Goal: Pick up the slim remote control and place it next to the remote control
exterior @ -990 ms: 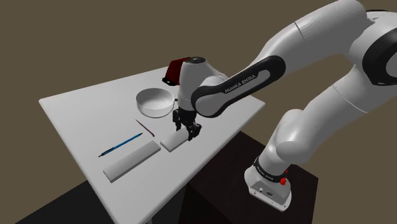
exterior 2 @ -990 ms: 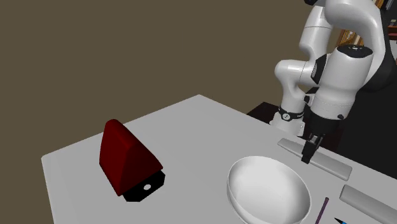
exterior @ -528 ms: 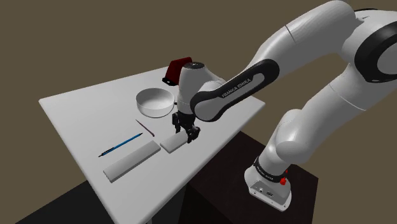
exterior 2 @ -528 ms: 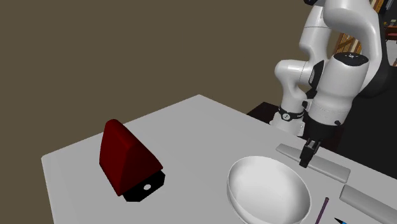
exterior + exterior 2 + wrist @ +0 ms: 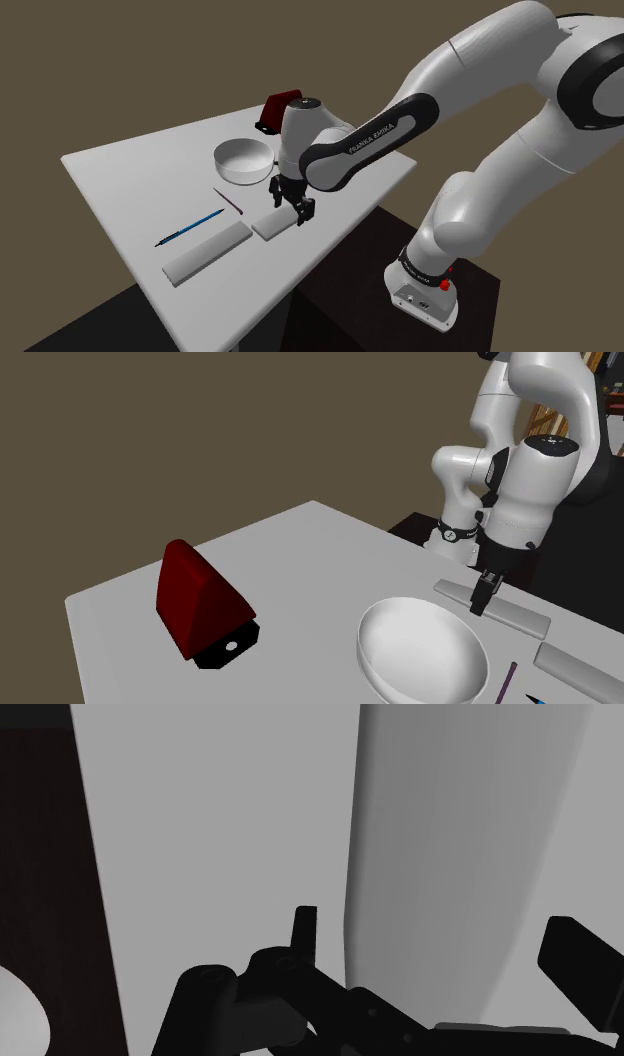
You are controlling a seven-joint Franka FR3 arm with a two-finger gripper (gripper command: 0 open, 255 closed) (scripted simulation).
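Starts at the tool [image 5: 293,207]: released, black fingers spread apart, clasping nothing. Points straight down and straddles the slim remote control [image 5: 268,225] across its width, fingertips low at the tabletop [image 5: 120,170]. In the wrist view, leaves a strip of bare surface between one finger [image 5: 305,929] and the slim remote control's long edge; cannot tell about contact at the other finger.

Looks plain pale grey, long, flat and narrow, with no buttons drawn. Lies flat near the tabletop's edge on the stand's side. Sits end to end with the remote control [image 5: 205,252], just beside it and nearly in line, a thin gap between the two ends. Shares that one's pale grey but appears shorter.

Further out, finds a blue pen [image 5: 190,228] just past the remote control, a thin dark purple stick [image 5: 229,200] near the pen, a shallow white bowl [image 5: 242,160] beyond the tool, and a dark red wedge [image 5: 195,597] on a black base toward the far corner.

Shows the tabletop as a light grey slab, matte and unmarked. Sets a dark box stand [image 5: 340,290] under the white arm [image 5: 480,90] at the shoulder view's lower right. Closes the room behind with a flat olive-brown backdrop [image 5: 100,60]
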